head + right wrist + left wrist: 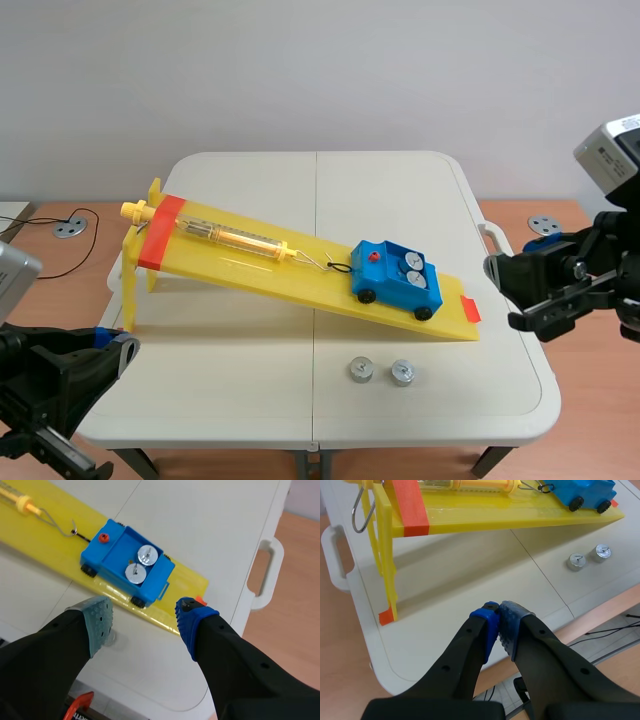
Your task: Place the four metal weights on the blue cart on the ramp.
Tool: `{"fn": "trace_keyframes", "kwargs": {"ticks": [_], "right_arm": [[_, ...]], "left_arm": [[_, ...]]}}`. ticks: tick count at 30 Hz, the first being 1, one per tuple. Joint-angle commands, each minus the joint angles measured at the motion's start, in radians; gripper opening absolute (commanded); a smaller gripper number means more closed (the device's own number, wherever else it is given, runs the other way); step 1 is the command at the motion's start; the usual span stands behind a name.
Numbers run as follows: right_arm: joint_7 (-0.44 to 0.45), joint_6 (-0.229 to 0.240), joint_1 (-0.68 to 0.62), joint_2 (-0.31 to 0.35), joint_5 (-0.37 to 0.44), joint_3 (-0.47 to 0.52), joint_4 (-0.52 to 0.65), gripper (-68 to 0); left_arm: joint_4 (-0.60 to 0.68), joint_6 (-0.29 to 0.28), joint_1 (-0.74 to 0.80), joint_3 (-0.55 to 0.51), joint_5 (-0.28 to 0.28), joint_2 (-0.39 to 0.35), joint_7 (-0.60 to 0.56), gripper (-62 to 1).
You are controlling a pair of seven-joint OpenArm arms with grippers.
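Observation:
A blue cart (397, 278) (128, 566) (584, 493) sits near the low end of the yellow ramp (300, 265) (485, 517) (45, 525), hooked to a spring scale (235, 238). Two metal weights (141, 564) (411, 267) lie in its tray. Two more weights (382, 371) (589, 557) stand on the white table in front of the ramp. My right gripper (142, 622) (520, 290) hovers part open to the right of the ramp's low end, away from the cart. My left gripper (499, 622) is shut on nothing over the table's near left corner, far from the weights.
The white folding table (250, 390) has carry handles at its left side (332, 555) and right side (265, 575) (492, 237). A tall yellow support (135, 270) holds up the ramp's high end. A metal hook (362, 510) hangs there.

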Motion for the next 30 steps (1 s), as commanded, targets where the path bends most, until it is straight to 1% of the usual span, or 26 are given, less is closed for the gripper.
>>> {"fn": "trace_keyframes", "kwargs": {"ticks": [1,3,7,11,12,13,19,21,24,28,30], "right_arm": [[0.087,0.055,0.002,0.046,0.046,0.014,0.083,-38.0],[0.092,0.055,-0.013,0.045,0.029,0.01,0.081,-38.0],[0.131,0.055,-0.016,0.045,-0.03,-0.027,0.079,-38.0],[0.171,0.038,-0.01,0.035,-0.108,-0.091,0.055,-38.0],[0.177,0.026,0.0,0.028,-0.127,-0.107,0.044,-38.0],[0.181,0.017,0.005,0.023,-0.142,-0.123,0.029,-38.0],[0.245,0.016,0.08,-0.02,-0.262,-0.21,-0.087,-38.0],[0.261,0.016,0.109,-0.037,-0.274,-0.231,-0.124,-38.0],[0.271,-0.006,0.154,-0.067,-0.306,-0.264,-0.179,-38.0],[0.291,-0.018,0.206,-0.097,-0.34,-0.315,-0.262,-38.0],[0.301,-0.036,0.23,-0.109,-0.364,-0.341,-0.298,-38.0]], "left_arm": [[0.069,-0.025,-0.02,-0.016,-0.051,0.008,-0.104,-57.8],[0.069,-0.025,-0.02,-0.016,-0.051,0.008,-0.104,-57.8],[0.069,-0.025,-0.019,-0.016,-0.051,0.008,-0.104,-57.8],[0.069,-0.025,-0.019,-0.016,-0.051,0.008,-0.104,-57.8],[0.069,-0.025,-0.019,-0.016,-0.051,0.008,-0.104,-57.8],[0.069,-0.025,-0.02,-0.016,-0.051,0.008,-0.104,-57.8],[0.069,-0.025,-0.02,-0.016,-0.051,0.008,-0.104,-57.8],[0.069,-0.025,-0.02,-0.016,-0.051,0.008,-0.104,-57.8],[0.069,-0.025,-0.02,-0.016,-0.051,0.008,-0.104,-57.8],[0.069,-0.025,-0.02,-0.016,-0.051,0.008,-0.104,-57.8],[0.069,-0.025,-0.02,-0.016,-0.051,0.008,-0.104,-57.8]]}}
